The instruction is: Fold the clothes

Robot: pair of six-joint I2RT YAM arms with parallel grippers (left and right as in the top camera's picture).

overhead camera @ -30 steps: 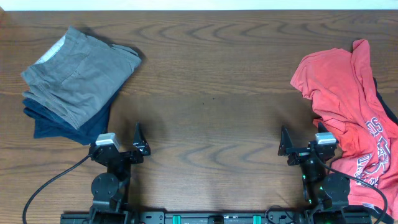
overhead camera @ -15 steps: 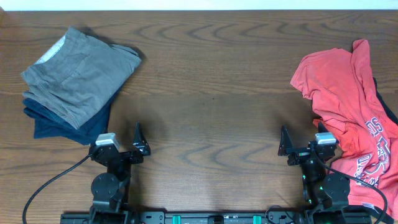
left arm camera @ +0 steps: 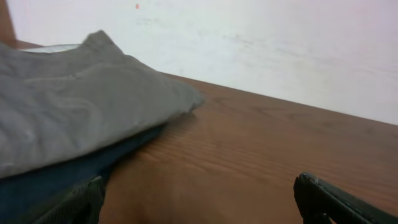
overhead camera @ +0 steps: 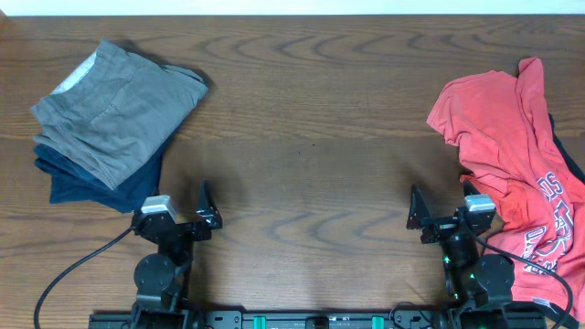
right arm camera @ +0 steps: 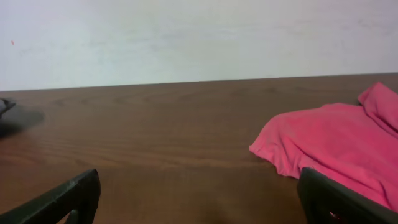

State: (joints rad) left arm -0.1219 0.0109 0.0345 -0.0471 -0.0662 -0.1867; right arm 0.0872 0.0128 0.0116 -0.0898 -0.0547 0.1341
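Gaping wide above the worktop (overhead camera: 311, 119): left gripper (left arm camera: 199, 186) near folded grey stack (overhead camera: 110, 119), right gripper (right arm camera: 199, 180) beside crumpled T-shirt (overhead camera: 512, 137).

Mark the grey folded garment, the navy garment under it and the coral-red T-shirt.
grey folded garment (overhead camera: 119, 110), overhead view, middle of its top face.
navy garment (overhead camera: 80, 185), overhead view, strip showing beneath the grey one.
coral-red T-shirt (overhead camera: 507, 137), overhead view, plain fabric above the lettering.

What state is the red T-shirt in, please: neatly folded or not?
Not folded: the red T-shirt lies rumpled, with uneven creases and ragged outline, unlike the squared grey garment at left.
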